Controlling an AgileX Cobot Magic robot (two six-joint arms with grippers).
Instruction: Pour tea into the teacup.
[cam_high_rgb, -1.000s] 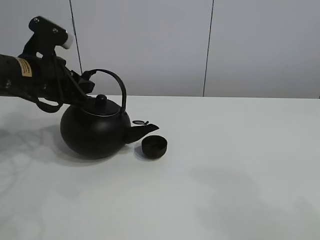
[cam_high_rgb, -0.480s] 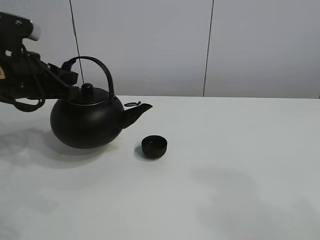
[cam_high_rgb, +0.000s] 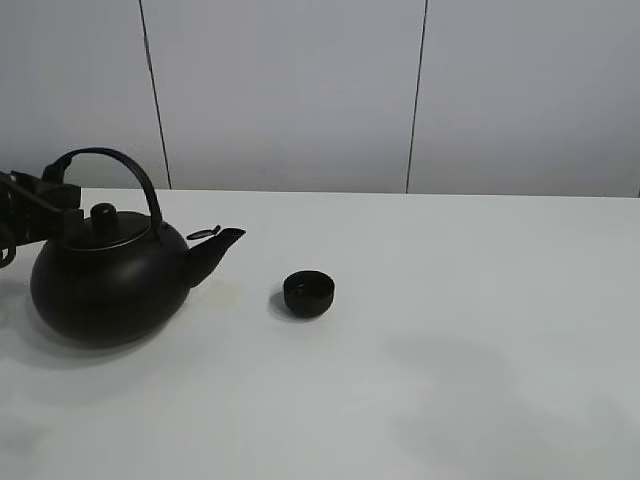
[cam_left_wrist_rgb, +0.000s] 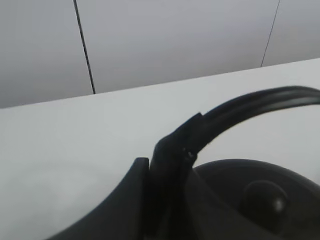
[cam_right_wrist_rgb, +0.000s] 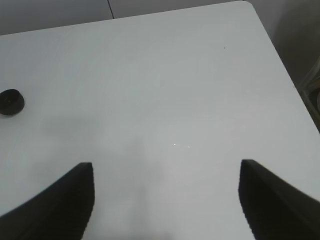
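Standing upright mid-table, the teacup (cam_high_rgb: 309, 293) had open table (cam_high_rgb: 480, 330) rightward. The kettle (cam_high_rgb: 110, 285) spout pointed at it. Left gripper (cam_high_rgb: 40, 195) clamped the kettle's handle (cam_high_rgb: 115, 165); right gripper (cam_right_wrist_rgb: 167, 192) spread wide, empty.

Left tool (cam_high_rgb: 45, 195) — seen only at the frame edge in the exterior high view — clamped on an arched black handle. Right tool (cam_right_wrist_rgb: 167, 200) — fingers (cam_right_wrist_rgb: 65, 197) spread wide apart, nothing between them, hovering above the table.

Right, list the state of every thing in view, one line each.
kettle: upright in the left gripper's hold, lid on, spout toward the teacup, apart from it.
teacup: upright on the table, contents not visible.
left gripper: shut on the kettle handle.
right gripper: open, holding nothing, above bare table.
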